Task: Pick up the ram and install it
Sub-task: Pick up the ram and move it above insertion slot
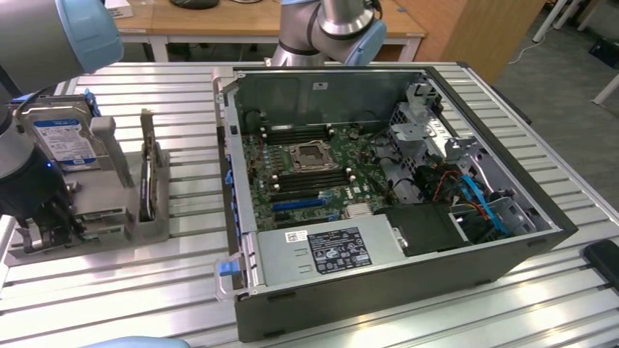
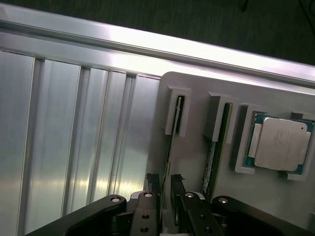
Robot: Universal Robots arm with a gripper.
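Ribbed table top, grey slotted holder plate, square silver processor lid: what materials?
Ribbed silver table top: likely brushed aluminium extrusion, streaky glare.
Grey slotted holder plate: matte, probably printed plastic; uncertain.
Square silver processor lid: dull satin metal, soft sheen.

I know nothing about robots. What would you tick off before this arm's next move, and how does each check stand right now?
1. Gripper lined up on the ram: ok, the stick runs between its fingers.
2. Jaws apart: ok, a gap shows.
3. Ram upright in the holder: ok.
4. Other ram and processor away from the gripper: ok.
5. Case open: ok, with the memory slots uncovered.
6. A slot free: cannot tell.
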